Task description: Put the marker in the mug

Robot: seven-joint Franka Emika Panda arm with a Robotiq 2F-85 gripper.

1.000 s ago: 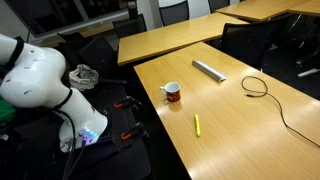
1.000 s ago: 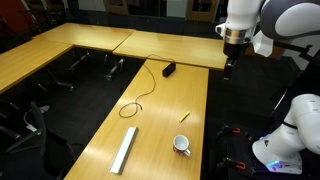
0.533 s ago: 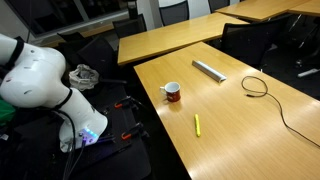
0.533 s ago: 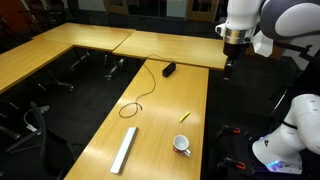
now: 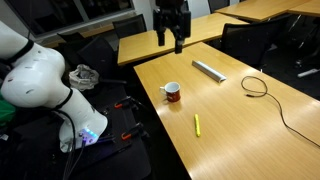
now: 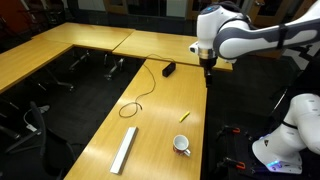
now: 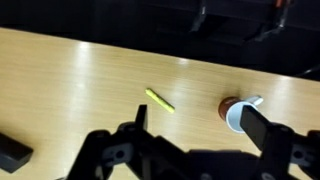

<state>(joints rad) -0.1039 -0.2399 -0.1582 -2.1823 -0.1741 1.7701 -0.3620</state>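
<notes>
Pincer (image 7: 195, 118) is open and empty, hovering high over the table (image 5: 230, 130), well apart from the marker (image 7: 159, 100). Marker lies flat near the robot-side edge, mug (image 7: 238, 113) near it. In the wrist view it's ahead and left of pincer centre, long axis diagonal. Likely needs descent plus wrist rotation.
</notes>
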